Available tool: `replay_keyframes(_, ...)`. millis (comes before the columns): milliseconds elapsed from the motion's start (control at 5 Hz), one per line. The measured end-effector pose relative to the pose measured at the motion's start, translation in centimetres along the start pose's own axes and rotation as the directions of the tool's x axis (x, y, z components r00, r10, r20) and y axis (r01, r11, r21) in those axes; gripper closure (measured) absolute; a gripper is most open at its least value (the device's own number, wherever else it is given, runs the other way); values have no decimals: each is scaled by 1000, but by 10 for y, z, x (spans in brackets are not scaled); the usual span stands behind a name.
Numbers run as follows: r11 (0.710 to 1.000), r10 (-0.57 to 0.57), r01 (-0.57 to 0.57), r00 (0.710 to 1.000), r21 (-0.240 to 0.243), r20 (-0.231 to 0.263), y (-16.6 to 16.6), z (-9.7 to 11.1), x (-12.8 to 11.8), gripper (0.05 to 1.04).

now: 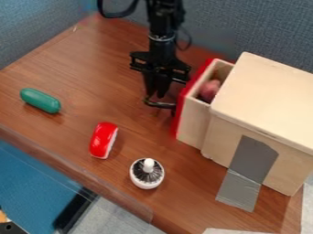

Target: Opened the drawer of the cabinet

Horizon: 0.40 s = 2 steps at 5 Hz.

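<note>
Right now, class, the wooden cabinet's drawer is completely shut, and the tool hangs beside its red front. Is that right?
One part is wrong: the camera view shows the drawer standing open, with a pinkish thing inside. The tool does hang beside its red front.

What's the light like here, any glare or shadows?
Camera view: soft light; small glints on the red-and-white object, with a faint shadow to its right; a shadow under the green object; a bright top on the cabinet; dimmer inside the drawer.
</note>
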<state>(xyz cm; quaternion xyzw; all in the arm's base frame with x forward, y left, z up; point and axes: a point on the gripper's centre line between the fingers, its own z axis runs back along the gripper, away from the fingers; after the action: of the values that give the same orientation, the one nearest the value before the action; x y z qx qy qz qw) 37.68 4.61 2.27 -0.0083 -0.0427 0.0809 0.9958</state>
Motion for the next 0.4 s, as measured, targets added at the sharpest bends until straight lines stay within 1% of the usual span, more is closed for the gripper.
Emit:
replay_keyframes(200, 1000, 15, -15, 1000, 15, -4, 18, 0, 0, 944)
replay_keyframes(400, 1000, 17, -17, 1000, 23, -7, 26, 1, -1, 945)
